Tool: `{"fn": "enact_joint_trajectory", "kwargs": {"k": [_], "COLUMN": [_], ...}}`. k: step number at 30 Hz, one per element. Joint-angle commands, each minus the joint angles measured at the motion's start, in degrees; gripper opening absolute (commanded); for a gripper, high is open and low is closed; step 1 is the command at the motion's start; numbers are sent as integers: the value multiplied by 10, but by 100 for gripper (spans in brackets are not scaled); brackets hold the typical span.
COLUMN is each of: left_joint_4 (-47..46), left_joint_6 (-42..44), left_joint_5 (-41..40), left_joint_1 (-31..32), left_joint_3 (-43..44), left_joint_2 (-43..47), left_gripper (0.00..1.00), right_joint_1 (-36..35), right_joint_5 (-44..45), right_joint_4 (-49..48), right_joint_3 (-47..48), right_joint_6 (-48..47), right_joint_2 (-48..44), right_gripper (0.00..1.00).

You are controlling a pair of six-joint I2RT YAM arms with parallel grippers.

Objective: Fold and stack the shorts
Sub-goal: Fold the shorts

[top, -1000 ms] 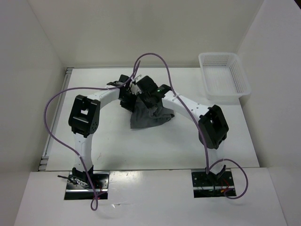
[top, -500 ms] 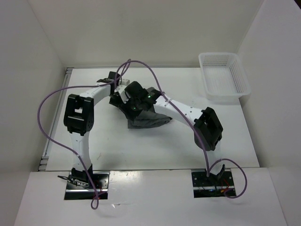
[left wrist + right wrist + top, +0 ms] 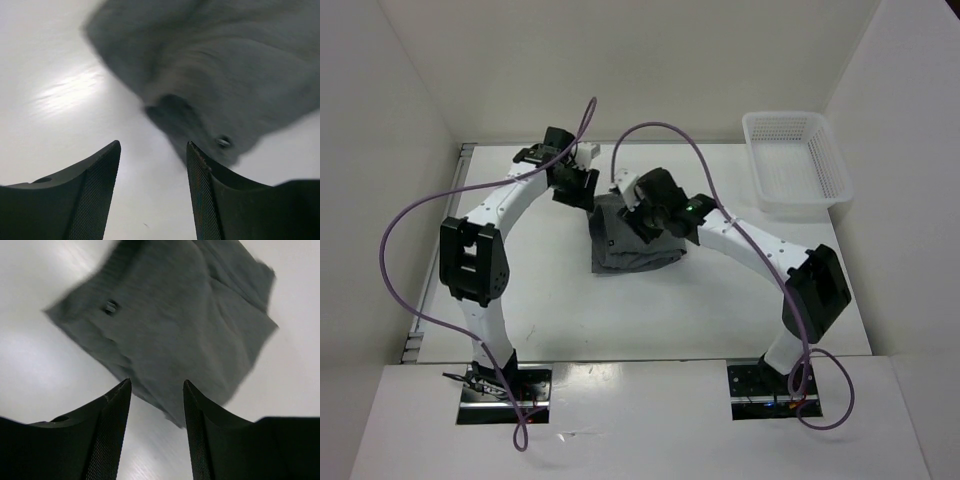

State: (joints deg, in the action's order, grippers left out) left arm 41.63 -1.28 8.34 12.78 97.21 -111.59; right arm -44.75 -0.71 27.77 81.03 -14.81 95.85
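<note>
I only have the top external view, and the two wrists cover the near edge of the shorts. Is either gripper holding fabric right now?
Observer: Not the left one. The left wrist view shows the left gripper open with nothing pinched, and the shorts lie just past its fingertips.
Operator: And the right?
Observer: The right gripper is open and empty too. The shorts lie spread on the table under and beyond its fingers.
Operator: Which side of the fabric faces up?
Observer: The side with the tiny dark tag, which shows near one edge.
</note>
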Motion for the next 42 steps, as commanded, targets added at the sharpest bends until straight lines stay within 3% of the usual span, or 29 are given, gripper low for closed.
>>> {"fn": "enact_joint_trajectory", "kwargs": {"k": [1, 11, 17, 30, 35, 36, 40, 42], "left_joint_4": [71, 57, 50, 50, 57, 57, 57, 70], "left_joint_6": [13, 13, 13, 13, 13, 13, 13, 13], "left_joint_5": [112, 124, 163, 166, 184, 194, 211, 211], "left_joint_1": [51, 86, 91, 103, 103, 103, 103, 103], "left_joint_3": [-18, -58, -14, -20, -20, -15, 4, 17], "left_joint_2": [29, -33, -59, -78, -105, -105, -105, -94], "left_gripper": [63, 63, 63, 60, 44, 33, 9, 4], "right_joint_1": [54, 160, 160, 160, 160, 160, 160, 160], "right_joint_5": [43, -18, -62, -99, -99, -94, -73, -34], "right_joint_4": [-52, -97, -97, -104, -124, -129, -159, -179], "right_joint_3": [-65, -145, -185, -241, -241, -241, -241, -247], "right_joint_6": [-34, -35, -42, -46, -16, -11, 23, 49], "right_joint_2": [-23, -12, -12, -30, -19, -19, -6, -6], "right_gripper": [51, 55, 58, 62, 63, 63, 63, 63]}}
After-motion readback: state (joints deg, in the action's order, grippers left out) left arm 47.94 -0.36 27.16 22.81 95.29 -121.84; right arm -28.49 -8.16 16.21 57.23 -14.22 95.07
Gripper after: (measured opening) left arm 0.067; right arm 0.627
